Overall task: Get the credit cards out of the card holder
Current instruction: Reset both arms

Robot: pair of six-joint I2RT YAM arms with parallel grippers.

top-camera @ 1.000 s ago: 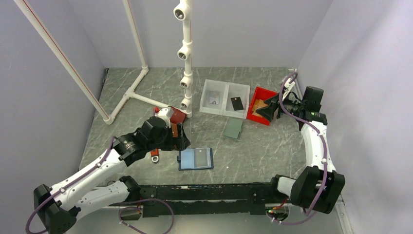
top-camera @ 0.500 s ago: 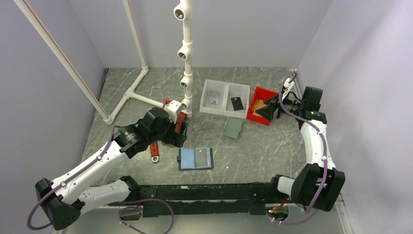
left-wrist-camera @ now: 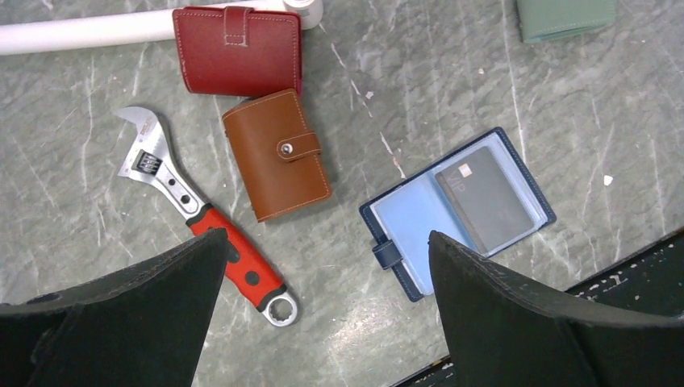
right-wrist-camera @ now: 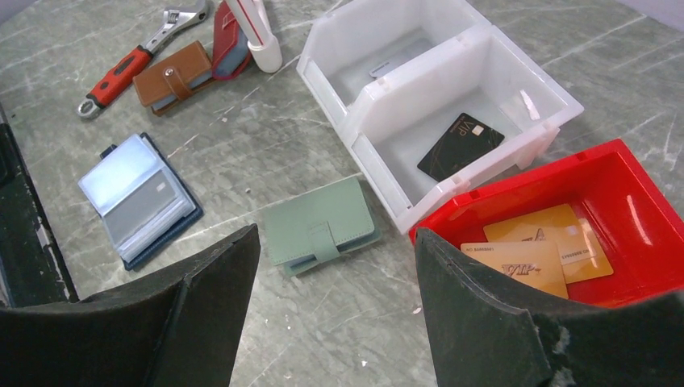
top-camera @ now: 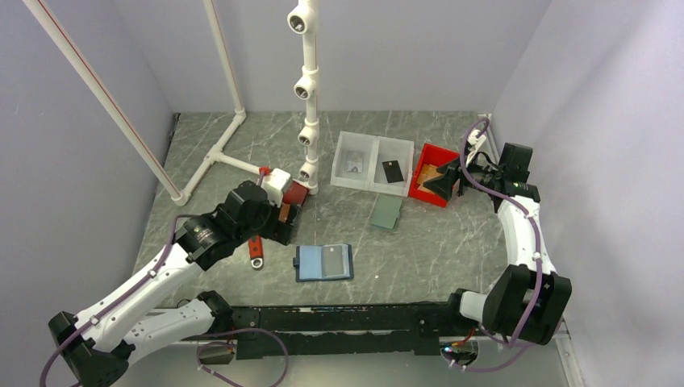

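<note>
A: What is held in the containers?

B: Two compartments are seen in the white bin. A black card is laid flat in the compartment next to the red bin, and a pale card is laid in the other. Three overlapping orange cards are found in the red bin.

A: And where is the card holder found?

B: It is spread open on the table, light blue side up, near the front edge and well apart from the bins. A grey card is seen behind one of its clear pockets.

A: How are the end effectors set?

B: The left end effector is held above the table with its jaws spread wide and nothing between them. The right end effector is parted too, with nothing gripped, and is held over the near side of the red bin.

A: What is hidden or hard to read?

B: The near corner of the red bin is covered by a right finger. The print on the pale card cannot be made out. The green wallet is cut off at the top edge of the left wrist view. In the top view the brown wallet and red wallet are mostly covered by the left arm. Whether more cards are tucked inside the card holder cannot be told.
</note>
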